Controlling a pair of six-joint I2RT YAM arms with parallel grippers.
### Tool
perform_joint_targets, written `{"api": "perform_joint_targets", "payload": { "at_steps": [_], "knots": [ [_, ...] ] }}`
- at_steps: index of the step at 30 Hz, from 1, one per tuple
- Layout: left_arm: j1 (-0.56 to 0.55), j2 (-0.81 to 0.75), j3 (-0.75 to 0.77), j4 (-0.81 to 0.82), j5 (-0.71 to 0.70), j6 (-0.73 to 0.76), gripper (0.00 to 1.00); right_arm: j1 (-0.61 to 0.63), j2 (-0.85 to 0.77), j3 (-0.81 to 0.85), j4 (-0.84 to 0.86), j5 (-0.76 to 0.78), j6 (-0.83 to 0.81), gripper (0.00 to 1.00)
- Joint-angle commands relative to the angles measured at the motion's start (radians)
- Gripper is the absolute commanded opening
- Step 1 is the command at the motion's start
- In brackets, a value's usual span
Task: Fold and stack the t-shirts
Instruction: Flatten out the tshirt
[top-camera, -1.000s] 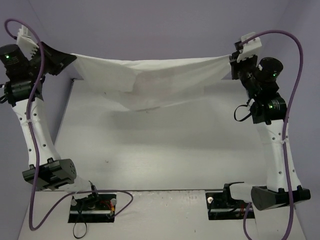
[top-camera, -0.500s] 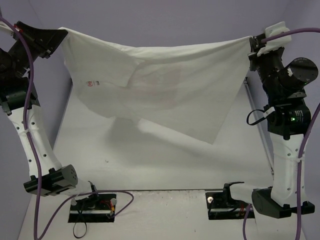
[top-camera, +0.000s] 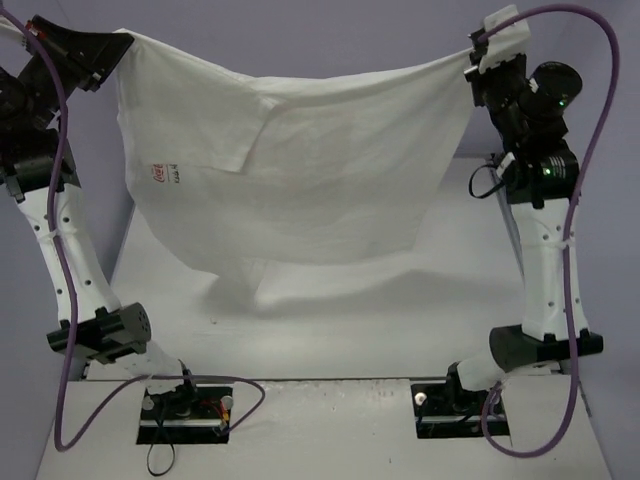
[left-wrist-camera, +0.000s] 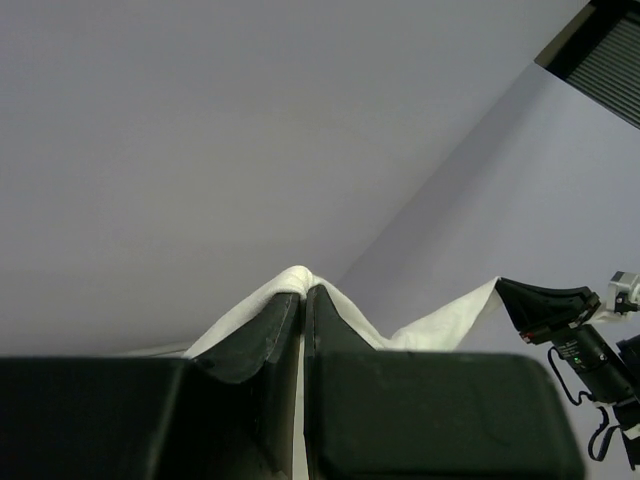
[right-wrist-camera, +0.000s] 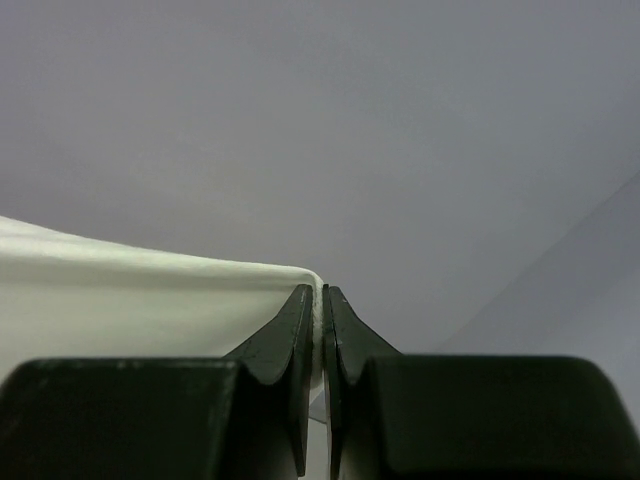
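Two pairs of fingers are closed, each pinching a corner of one t-shirt (top-camera: 320, 170).

1. Left fingers (left-wrist-camera: 270, 335): pressed together, with only a thin seam between them. A small peak of white cloth stands out past the tips and runs down both sides of them. In the overhead view this grip sits high at the far left.

2. Right fingers (right-wrist-camera: 287, 340): likewise pressed together, a thin edge of white cloth caught in the gap. The cloth leads away from the tips in a taut band to one side. In the overhead view this grip sits high at the far right.

3. T-shirt: hangs spread as a sheet between the two grips, well above the bench (top-camera: 400, 320). Its top edge sags slightly at the middle. A folded flap lies across the upper left part. A small label (top-camera: 160, 172) with red marks shows near the left edge. The lower edge is gathered towards the left; whether it touches the bench cannot be told. A shadow lies on the bench beneath.

4. Both arms are raised, and a purple cable (top-camera: 62, 200) runs along each.
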Motion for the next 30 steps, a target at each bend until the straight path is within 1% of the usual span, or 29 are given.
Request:
{"api": "perform_joint_targets", "payload": {
  "at_steps": [1, 2, 4, 6, 9, 12, 15, 18, 21, 24, 25, 26, 28, 29, 30],
  "knots": [
    [-0.029, 0.124, 0.163, -0.026, -0.051, 0.049, 0.0, -0.001, 0.117, 0.109, 0.125, -0.007, -0.02, 0.0],
    [-0.042, 0.201, 0.228, -0.027, -0.056, 0.039, 0.0, 0.0, 0.164, 0.151, 0.133, -0.011, -0.023, 0.0],
    [-0.061, 0.291, 0.318, -0.013, -0.065, 0.013, 0.0, 0.0, 0.253, 0.209, 0.142, -0.008, -0.038, 0.0],
    [-0.076, 0.384, 0.426, -0.004, -0.074, -0.022, 0.0, -0.003, 0.299, 0.28, 0.188, 0.002, -0.042, 0.0],
    [-0.086, 0.475, 0.522, 0.1, -0.088, -0.086, 0.0, -0.003, 0.382, 0.377, 0.253, 0.014, -0.043, 0.0],
    [-0.09, 0.529, 0.621, 0.127, -0.104, -0.092, 0.0, -0.003, 0.428, 0.425, 0.33, 0.031, -0.046, 0.0],
    [-0.089, 0.519, 0.621, 0.178, -0.114, -0.097, 0.0, -0.003, 0.423, 0.421, 0.395, 0.038, -0.045, 0.0],
    [-0.09, 0.49, 0.584, 0.192, -0.095, -0.087, 0.0, -0.003, 0.396, 0.38, 0.421, 0.029, -0.059, 0.0],
    [-0.101, 0.424, 0.408, 0.205, -0.04, -0.06, 0.0, -0.003, 0.269, 0.147, 0.455, 0.026, -0.096, 0.0],
    [-0.122, 0.283, 0.221, 0.204, -0.021, 0.03, 0.0, -0.007, 0.149, -0.027, 0.465, 0.025, -0.12, 0.0],
    [-0.134, 0.234, 0.134, 0.204, -0.019, 0.049, 0.0, -0.008, 0.131, -0.104, 0.465, 0.025, -0.127, 0.0],
    [-0.154, 0.166, 0.013, 0.205, -0.016, 0.111, 0.0, -0.008, 0.069, -0.211, 0.464, 0.028, -0.133, 0.0],
    [-0.17, 0.088, -0.15, 0.204, -0.022, 0.178, 0.0, -0.008, -0.019, -0.353, 0.464, 0.038, -0.133, 0.0],
    [-0.181, 0.003, -0.332, 0.204, -0.03, 0.208, 0.0, -0.008, -0.062, -0.505, 0.465, 0.06, -0.126, 0.0],
    [-0.184, -0.047, -0.443, 0.204, -0.036, 0.23, 0.0, -0.007, -0.095, -0.593, 0.464, 0.067, -0.102, 0.0]
  ]
}}
